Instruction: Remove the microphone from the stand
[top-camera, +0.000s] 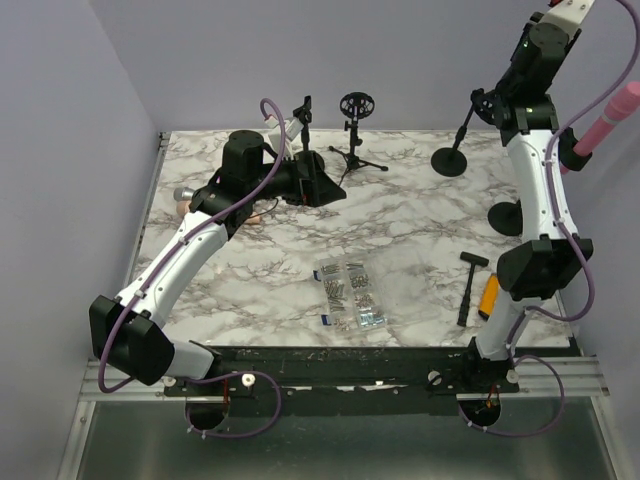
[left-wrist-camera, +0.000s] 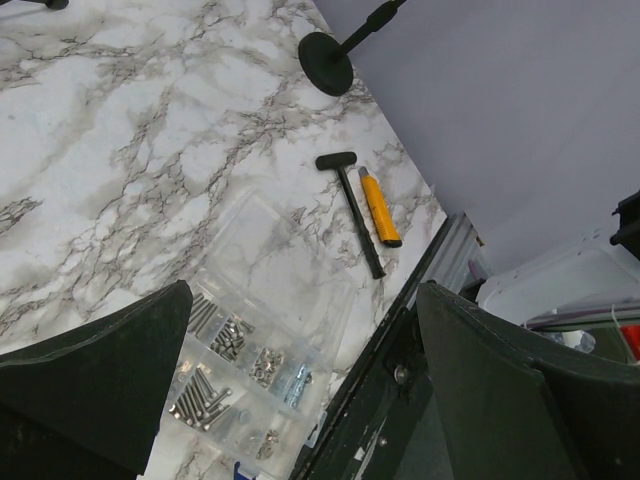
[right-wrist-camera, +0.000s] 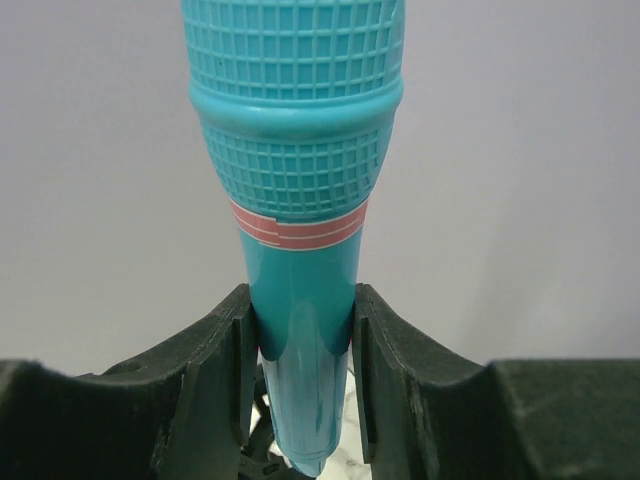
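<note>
Microphone (right-wrist-camera: 298, 300): teal, grid-patterned head, pink striped band beneath. Table (top-camera: 400, 215): white marble, grey veins. Second microphone (top-camera: 606, 122): pink. Hammer (top-camera: 468, 288): black. Knife (top-camera: 489, 296): orange-yellow. Box (top-camera: 350, 293): clear, silvery screws inside. Cables (top-camera: 267, 102): purple. Arms (top-camera: 190, 250): white shells, black joints. Stands (top-camera: 450, 160): black. Walls (top-camera: 400, 50): pale lilac.

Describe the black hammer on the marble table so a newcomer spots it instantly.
Start at the white-and-grey marble table and go to its near right corner, by the right arm's base. Right of the clear plastic box of screws lies the black hammer, flat. It is the long all-black tool with a T-shaped head; the shorter orange tool alongside has none.
</note>
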